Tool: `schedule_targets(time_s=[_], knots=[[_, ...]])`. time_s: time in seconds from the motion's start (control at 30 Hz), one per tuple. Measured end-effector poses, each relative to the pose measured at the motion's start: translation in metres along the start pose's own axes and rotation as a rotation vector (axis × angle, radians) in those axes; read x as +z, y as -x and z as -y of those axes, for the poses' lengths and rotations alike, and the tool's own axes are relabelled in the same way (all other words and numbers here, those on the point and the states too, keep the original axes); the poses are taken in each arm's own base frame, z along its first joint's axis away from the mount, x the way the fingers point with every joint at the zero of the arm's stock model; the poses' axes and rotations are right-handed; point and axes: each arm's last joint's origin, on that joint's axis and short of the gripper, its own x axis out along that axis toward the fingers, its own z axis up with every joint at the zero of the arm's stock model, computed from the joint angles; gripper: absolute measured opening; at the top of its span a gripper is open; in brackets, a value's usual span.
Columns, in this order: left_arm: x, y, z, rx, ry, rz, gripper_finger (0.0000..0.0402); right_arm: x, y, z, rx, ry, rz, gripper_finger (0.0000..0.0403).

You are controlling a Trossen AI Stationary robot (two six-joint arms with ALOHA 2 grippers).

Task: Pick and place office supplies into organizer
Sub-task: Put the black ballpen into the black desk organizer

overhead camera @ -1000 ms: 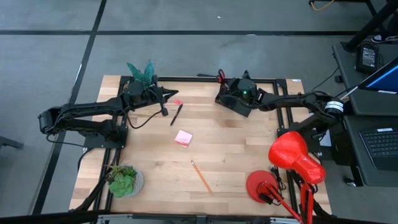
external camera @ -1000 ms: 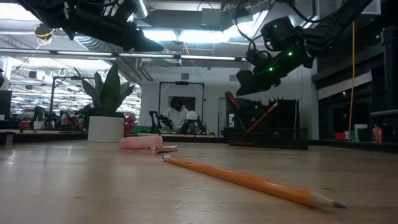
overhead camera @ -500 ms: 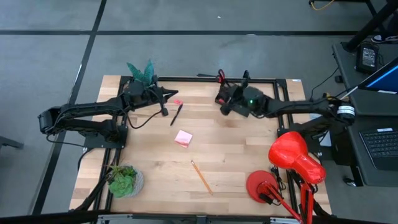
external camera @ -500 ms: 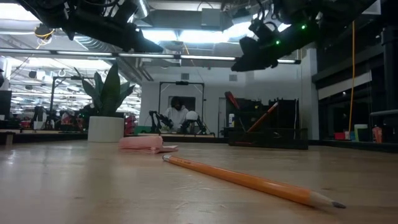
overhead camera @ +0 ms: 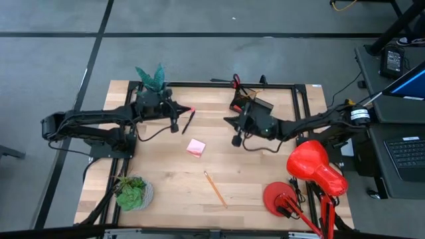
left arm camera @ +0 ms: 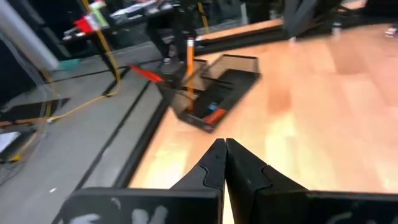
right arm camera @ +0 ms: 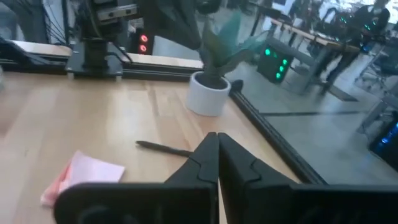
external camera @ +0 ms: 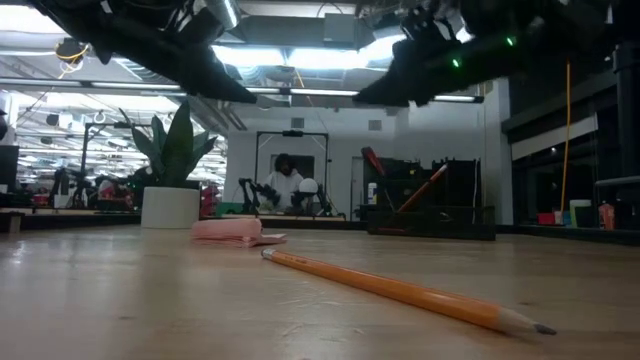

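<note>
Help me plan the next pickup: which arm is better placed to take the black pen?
Left, probably. The left pincer hangs shut right beside the black pen, while the right pincer, also shut and empty, is farther off, near the organizer.

A red desk lamp (overhead camera: 312, 174) stands at the near right corner of the wooden table (overhead camera: 252, 172), its round base (overhead camera: 282, 198) on the boards and its shade overhanging the right edge. A leafy green plant in a round pot (overhead camera: 133, 192) sits at the near left corner. At the far left corner stands a spiky blue-green plant (overhead camera: 151, 77) in a white pot (external camera: 170, 207). Right of the table, on a dark bench, lies a laptop (overhead camera: 408, 156) with its keyboard showing. Far back in the room beyond the table, a person (external camera: 286, 182) sits at another workstation.
</note>
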Motion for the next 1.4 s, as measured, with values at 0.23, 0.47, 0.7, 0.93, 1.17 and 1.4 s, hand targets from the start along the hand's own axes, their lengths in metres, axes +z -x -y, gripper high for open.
schedule_targets(time_s=[0.23, 0.47, 0.7, 0.93, 1.17, 1.4], knots=[[-0.001, 0.001, 0.019, -0.096, -0.003, -0.041, 0.0003, -0.035, 0.024, 0.000, 0.094, -0.049, 0.112, 0.0003], [-0.005, -0.002, 0.028, -0.102, 0.195, -0.146, 0.0002, -0.044, 0.036, 0.005, 0.121, -0.046, 0.179, 0.0012], [0.005, -0.019, 0.029, -0.040, 0.257, -0.406, 0.0002, -0.048, 0.034, 0.010, 0.102, -0.064, 0.152, 0.0016], [-0.001, -0.043, 0.031, 0.027, 0.239, -0.561, 0.0003, -0.048, 0.034, 0.010, 0.107, -0.117, 0.150, 0.0009], [-0.005, -0.049, 0.033, 0.024, 0.234, -0.575, 0.0002, -0.048, 0.034, 0.010, 0.108, -0.115, 0.141, 0.0014], [-0.003, -0.050, 0.032, 0.049, 0.313, -0.548, 0.0002, -0.048, 0.034, 0.010, 0.108, -0.114, 0.141, 0.0020]])
